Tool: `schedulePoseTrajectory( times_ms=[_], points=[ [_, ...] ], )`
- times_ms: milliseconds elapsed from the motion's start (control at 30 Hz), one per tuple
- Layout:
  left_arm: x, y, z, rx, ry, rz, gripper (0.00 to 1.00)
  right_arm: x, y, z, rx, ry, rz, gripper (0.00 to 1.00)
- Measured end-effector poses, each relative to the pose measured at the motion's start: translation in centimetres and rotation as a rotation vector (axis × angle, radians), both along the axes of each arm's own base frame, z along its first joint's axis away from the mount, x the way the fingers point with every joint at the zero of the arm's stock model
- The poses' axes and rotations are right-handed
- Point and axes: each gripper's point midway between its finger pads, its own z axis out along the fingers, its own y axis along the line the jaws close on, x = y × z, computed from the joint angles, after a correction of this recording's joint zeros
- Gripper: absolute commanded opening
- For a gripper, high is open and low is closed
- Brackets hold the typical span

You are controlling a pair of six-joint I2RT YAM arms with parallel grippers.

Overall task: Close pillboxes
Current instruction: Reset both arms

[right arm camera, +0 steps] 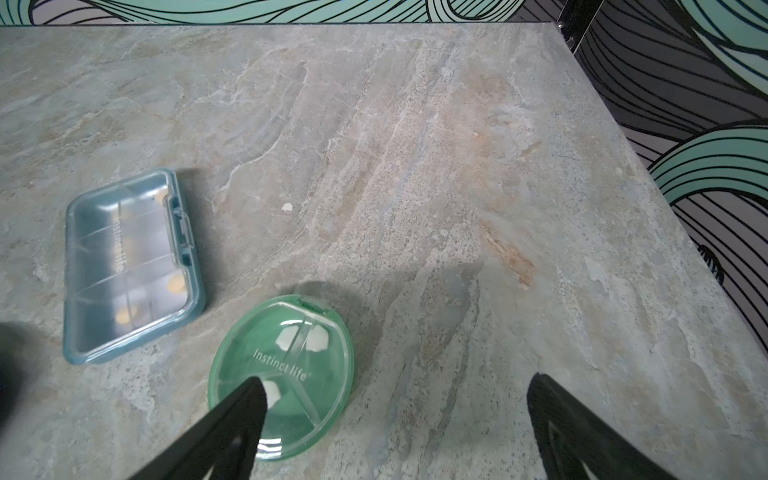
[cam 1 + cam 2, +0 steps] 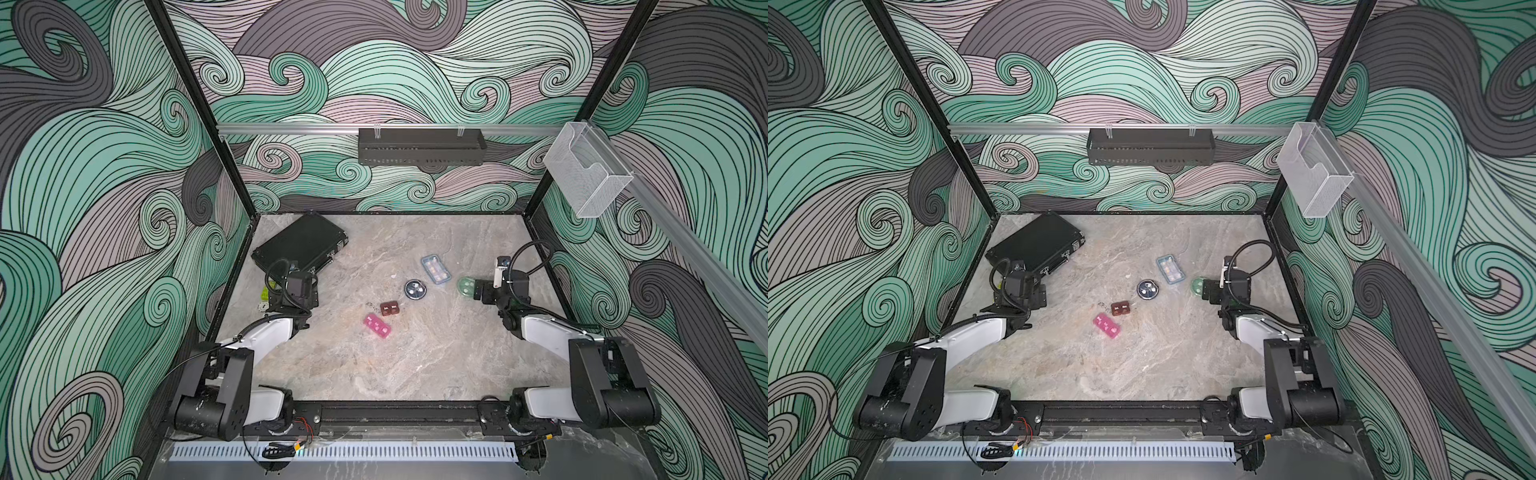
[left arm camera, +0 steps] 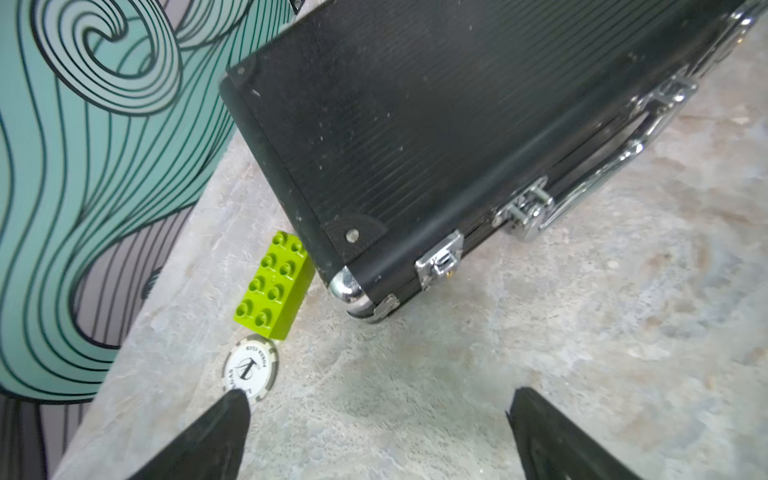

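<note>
pillboxes (image 2: 415, 289) in a slanting row at mid-frame, all jaws spread wide, nothing held.
in both top views the pink strip (image 2: 377, 325), brown block (image 2: 390, 308), dark-blue round box (image 2: 1148, 289), light-blue box (image 2: 436, 269) and green round box (image 2: 466, 286) climb from lower centre toward the right; the right gripper (image 1: 397, 382) sits just beside the green one, the left gripper (image 3: 378, 399) at frame left by the black case (image 2: 303, 245).

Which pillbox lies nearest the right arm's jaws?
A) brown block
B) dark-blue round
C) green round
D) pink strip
C: the green round box lies right by the open right jaws, one tip overlapping it in the right wrist view; the top views show the others farther toward the table's middle.
</note>
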Motion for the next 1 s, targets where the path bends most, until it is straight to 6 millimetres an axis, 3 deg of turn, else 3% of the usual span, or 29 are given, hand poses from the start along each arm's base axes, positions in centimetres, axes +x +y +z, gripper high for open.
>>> schedulePoseTrajectory(
  times_ms=[333, 567, 900, 1000],
  points=[
    [5.1, -0.4, 1.6, -0.084, -0.112, -0.080, 0.99, 2.5, -0.2, 0.7, -0.033, -0.090, 0.001, 0.99],
    [4.8, -0.5, 1.9, -0.116, -0.152, -0.115, 0.99, 2.6, -0.2, 1.0, -0.034, -0.130, 0.001, 0.99],
    [5.0, 1.1, 2.9, -0.142, -0.239, -0.102, 0.99, 2.7, -0.2, 1.3, -0.035, -0.144, 0.002, 0.99],
    [5.4, 1.9, 1.5, -0.149, -0.264, -0.094, 0.99, 2.7, -0.2, 1.3, -0.035, -0.144, 0.002, 0.99]
  ],
)
